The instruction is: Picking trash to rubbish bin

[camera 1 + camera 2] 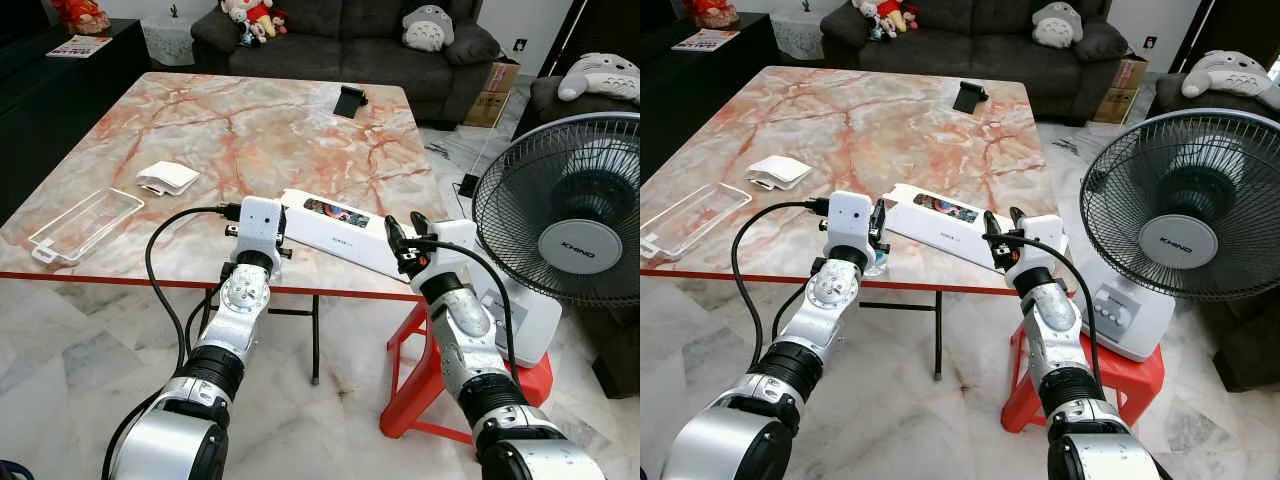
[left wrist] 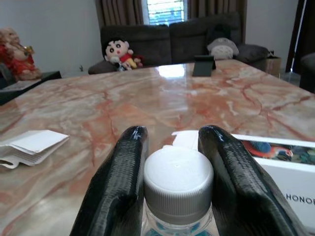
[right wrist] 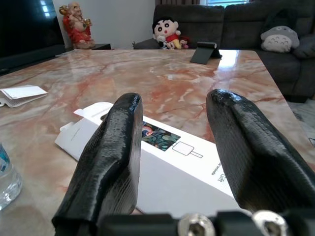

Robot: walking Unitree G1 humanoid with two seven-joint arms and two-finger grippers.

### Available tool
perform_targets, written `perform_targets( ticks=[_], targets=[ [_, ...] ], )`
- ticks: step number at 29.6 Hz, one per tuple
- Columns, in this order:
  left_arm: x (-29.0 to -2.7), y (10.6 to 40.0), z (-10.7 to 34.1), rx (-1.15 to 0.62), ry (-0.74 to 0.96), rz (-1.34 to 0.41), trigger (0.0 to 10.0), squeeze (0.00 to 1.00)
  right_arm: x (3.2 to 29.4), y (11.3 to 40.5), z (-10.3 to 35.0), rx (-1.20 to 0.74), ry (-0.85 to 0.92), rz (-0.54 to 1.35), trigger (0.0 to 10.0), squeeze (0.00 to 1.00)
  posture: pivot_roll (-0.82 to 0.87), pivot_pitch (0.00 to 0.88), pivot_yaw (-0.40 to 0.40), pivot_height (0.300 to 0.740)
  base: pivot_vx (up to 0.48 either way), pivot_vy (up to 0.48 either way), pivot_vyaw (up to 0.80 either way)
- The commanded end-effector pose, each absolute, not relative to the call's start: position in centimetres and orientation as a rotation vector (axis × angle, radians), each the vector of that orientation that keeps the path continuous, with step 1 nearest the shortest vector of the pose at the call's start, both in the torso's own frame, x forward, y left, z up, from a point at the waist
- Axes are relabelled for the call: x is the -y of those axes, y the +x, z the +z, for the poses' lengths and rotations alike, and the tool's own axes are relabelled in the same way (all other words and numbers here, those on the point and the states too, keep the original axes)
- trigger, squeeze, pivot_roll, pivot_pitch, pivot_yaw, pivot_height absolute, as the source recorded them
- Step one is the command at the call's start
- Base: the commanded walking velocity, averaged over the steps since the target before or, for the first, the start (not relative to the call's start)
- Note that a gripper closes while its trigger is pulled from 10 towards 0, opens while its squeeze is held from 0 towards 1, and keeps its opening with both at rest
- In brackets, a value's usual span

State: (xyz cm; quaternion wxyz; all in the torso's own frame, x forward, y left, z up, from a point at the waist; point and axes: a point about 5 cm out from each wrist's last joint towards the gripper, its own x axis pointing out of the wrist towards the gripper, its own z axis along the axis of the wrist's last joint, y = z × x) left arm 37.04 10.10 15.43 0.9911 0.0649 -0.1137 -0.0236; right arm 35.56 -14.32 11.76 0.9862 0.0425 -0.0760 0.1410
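A small clear water bottle with a white cap (image 2: 178, 179) stands at the near edge of the marble table (image 1: 200, 120). My left gripper (image 2: 172, 135) is shut on it, one black finger on each side of the cap. The bottle (image 1: 878, 262) shows just below the left wrist. A long white phone box (image 1: 335, 230) lies to the right of it. My right gripper (image 1: 405, 225) is open at the box's near right end, its fingers (image 3: 115, 147) spread above the box (image 3: 182, 167). A folded white paper (image 1: 168, 178) and a clear plastic tray (image 1: 85, 222) lie at the left.
A standing fan (image 1: 570, 215) sits on a red stool (image 1: 420, 370) close to my right arm. A black phone stand (image 1: 349, 100) is at the table's far side, with a dark sofa (image 1: 350, 40) behind it. A black cabinet (image 1: 60, 70) runs along the left.
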Motion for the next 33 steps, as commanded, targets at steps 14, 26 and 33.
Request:
perform_targets(
  ticks=[14,26,33],
  targets=[
    [-9.8,36.0,16.9,0.406,0.152,-0.053,10.0,0.00,14.8,36.1,13.8,0.241,0.106,0.261,10.0,0.00,-0.05,0.033,-0.073,0.740,0.000,0.000,0.00],
    [-9.5,36.0,17.3,0.438,0.162,-0.060,10.0,0.00,14.7,36.0,13.9,0.250,0.109,0.261,10.0,0.00,-0.06,0.033,-0.072,0.740,0.000,0.000,0.00],
    [-9.9,36.1,17.0,0.419,0.161,-0.049,10.0,0.00,14.8,35.9,13.6,0.240,0.109,0.260,10.0,0.00,-0.06,0.033,-0.072,0.740,0.000,0.000,0.00]
  ],
)
